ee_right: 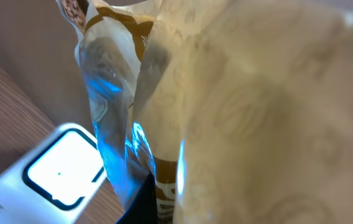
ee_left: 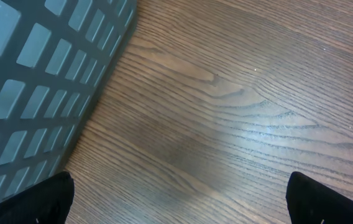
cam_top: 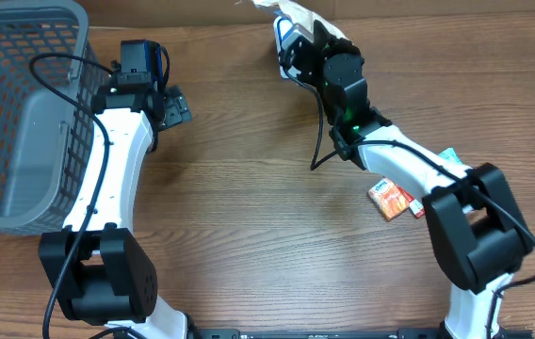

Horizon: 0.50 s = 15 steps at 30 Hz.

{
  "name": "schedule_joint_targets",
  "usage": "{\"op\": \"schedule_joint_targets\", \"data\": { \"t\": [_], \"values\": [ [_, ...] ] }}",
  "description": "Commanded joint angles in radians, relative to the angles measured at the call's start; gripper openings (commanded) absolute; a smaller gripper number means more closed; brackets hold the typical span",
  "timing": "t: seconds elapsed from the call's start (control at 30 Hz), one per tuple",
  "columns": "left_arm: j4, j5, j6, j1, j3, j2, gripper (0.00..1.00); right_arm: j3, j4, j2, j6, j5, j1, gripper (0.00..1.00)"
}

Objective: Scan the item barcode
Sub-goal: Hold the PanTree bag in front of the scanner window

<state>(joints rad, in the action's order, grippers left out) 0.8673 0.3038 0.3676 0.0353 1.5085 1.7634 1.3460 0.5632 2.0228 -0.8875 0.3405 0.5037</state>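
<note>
Packet of crinkly cream-and-brown plastic (ee_right: 238, 112) is grasped by the clenched right hand (cam_top: 307, 47) at the far middle of the wooden bench (cam_top: 249, 188), close to a white scanner (ee_right: 64, 168), blue light being thrown on its film; the left hand (ee_left: 179, 202) is held wide open beside the grey mesh basket (cam_top: 23, 38) at far left.

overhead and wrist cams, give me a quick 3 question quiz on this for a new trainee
1. True or false: the left gripper is open and empty.
2. On which arm's side does the grey basket stand? A) the left arm's B) the right arm's C) midway between them
3. What is the right gripper shut on, close to the white scanner?
Key: 1 true; 2 A; 3 a crinkly snack bag.
</note>
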Motion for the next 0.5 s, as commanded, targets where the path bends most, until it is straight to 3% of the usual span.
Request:
{"op": "schedule_joint_targets", "data": {
  "t": [0.0, 0.47],
  "values": [
    [-0.003, 0.017, 0.014, 0.003, 0.011, -0.009, 1.00, 0.017, 0.036, 0.045, -0.045, 0.041, -0.002, 0.04],
    [-0.003, 0.017, 0.014, 0.003, 0.011, -0.009, 1.00, 0.017, 0.164, 0.115, -0.045, 0.042, -0.002, 0.04]
  ]
}}
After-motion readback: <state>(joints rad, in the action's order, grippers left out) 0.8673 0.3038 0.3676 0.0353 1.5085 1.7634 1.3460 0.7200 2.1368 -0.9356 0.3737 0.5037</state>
